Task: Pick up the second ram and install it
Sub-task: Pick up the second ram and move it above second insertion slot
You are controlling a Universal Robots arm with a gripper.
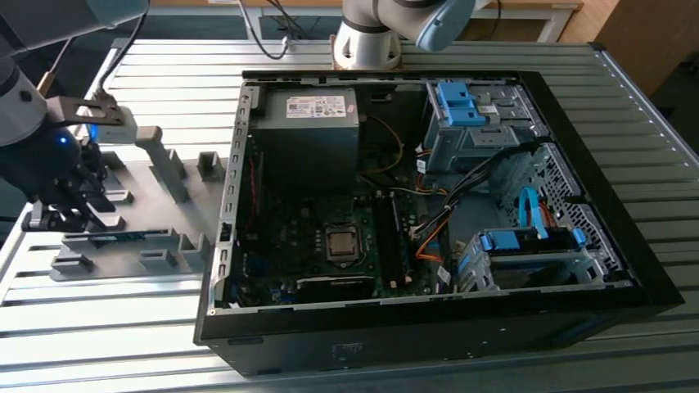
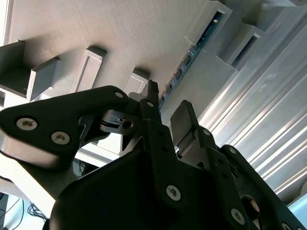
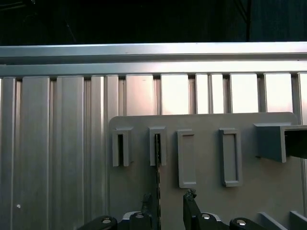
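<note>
A: So, exterior view: where's the second ram (image 1: 120,238) lying?
B: It's sitting in the grey holder (image 1: 142,209), at the pincer (image 1: 62,217).
A: Second wrist view?
B: It's running lengthwise away from the parted fingers (image 2: 182,117).
A: First wrist view?
B: It's standing edge-on between them, nearer one.

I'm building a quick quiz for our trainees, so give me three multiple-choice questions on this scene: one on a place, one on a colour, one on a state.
1. Where is the second ram?
A) in a slot of the holder plate
B) inside the computer case
C) on the floor

2. What colour is the holder plate?
A) red
B) grey
C) yellow

3. How is the computer case?
A) side open
B) panel closed
C) wrapped in foil

Answers: 1 A, the strip stands on edge in the plate's slot. 2 B, plate and blocks are plain grey. 3 A, its insides lie exposed in the exterior view.
</note>
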